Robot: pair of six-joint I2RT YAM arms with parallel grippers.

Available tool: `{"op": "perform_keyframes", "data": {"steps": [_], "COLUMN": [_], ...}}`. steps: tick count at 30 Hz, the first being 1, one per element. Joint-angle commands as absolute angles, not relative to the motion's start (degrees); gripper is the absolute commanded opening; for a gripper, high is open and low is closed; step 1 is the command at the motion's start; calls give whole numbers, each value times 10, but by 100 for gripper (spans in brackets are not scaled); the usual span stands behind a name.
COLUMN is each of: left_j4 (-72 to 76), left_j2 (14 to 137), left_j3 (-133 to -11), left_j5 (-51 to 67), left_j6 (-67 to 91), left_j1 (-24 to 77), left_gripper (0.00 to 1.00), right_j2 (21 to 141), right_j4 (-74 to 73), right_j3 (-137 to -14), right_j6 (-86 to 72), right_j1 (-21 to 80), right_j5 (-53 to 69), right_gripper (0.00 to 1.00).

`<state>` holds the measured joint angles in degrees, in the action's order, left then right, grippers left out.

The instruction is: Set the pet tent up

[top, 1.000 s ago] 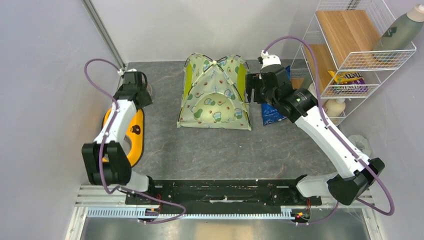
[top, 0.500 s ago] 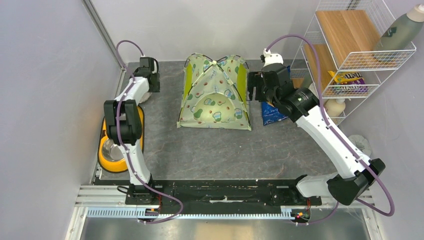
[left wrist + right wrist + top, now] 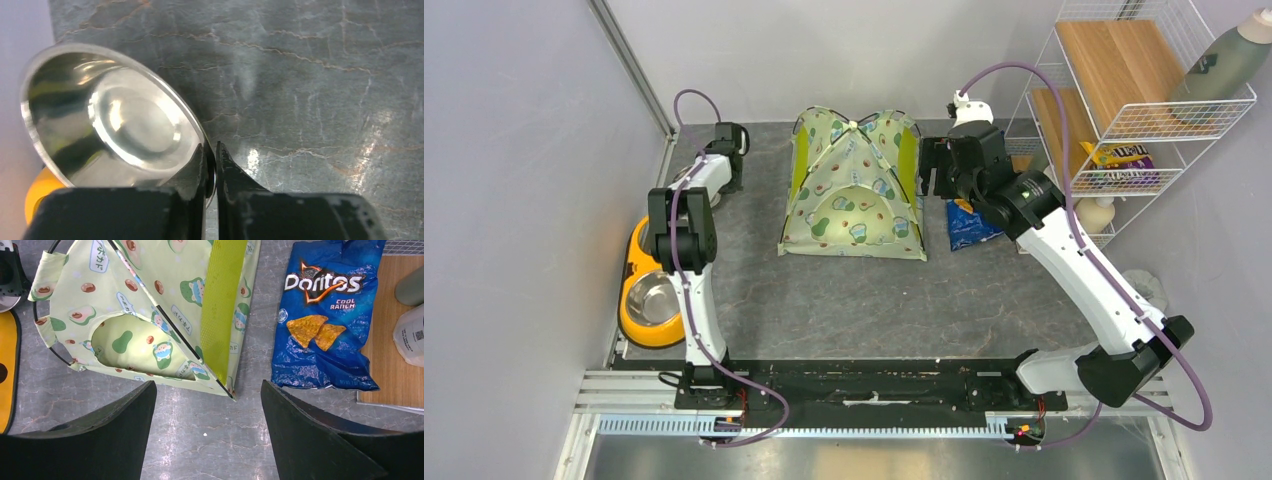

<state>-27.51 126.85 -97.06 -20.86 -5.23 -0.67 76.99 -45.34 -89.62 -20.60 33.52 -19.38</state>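
**Fig.: bench scene, viewed from the arm side.**

(a) Pet tent [image 3: 854, 190]: small cream-green fabric dome w/ avocado print, lime-green side panels and thin black poles. It stands erect at the far centre of the grey marbled bench [image 3: 854, 300], arched doorway facing the arm bases.

(b) Left gripper [image 3: 211, 148]: at the far-left corner of the bench, well apart from the tent. Its 2 fingers are clenched on the rim of a shiny round steel bowl [image 3: 115, 120]. An orange-yellow feeder tray [image 3: 636, 325] lies along the left edge, w/ a 2nd steel bowl [image 3: 652, 300] seated in its nearer well.

(c) Right gripper [image 3: 207, 387]: released, 2 fingers spread wide, grasping nothing. It hovers just beside the tent's right side, above the bare strip between the tent and a blue Doritos chip bag [image 3: 325, 315] lying flat.

(d) White wire rack [image 3: 1124, 100] w/ wooden shelves, far right.
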Motion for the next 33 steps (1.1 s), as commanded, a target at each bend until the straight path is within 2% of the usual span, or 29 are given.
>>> {"op": "perform_keyframes", "data": {"steps": [1,15,22,25,33], "left_j4": [-266,-245,-287,-301,-329], "left_j2": [1234,1108,1064,1060,1078], "left_j3": [-993,-935,-863,-833,-811], "left_j5": [-255,-368,-446,-432,-394], "left_j6": [-53,-74,-7,44,64], "left_j1": [-7,-7,-8,-23,-65], "left_gripper": [2,2,2,2,2], "right_j2": [770,774,775,778,776], "right_j4": [-453,-453,-453,-453,-452], "right_j3": [-921,-927,-927,-927,-916], "right_j6": [-221,-219,-218,-219,-219], "right_j1": [332,332,332,332,332], "right_j5": [-199,-190,-183,-180,-172], "right_gripper": [83,83,83,83,83]}}
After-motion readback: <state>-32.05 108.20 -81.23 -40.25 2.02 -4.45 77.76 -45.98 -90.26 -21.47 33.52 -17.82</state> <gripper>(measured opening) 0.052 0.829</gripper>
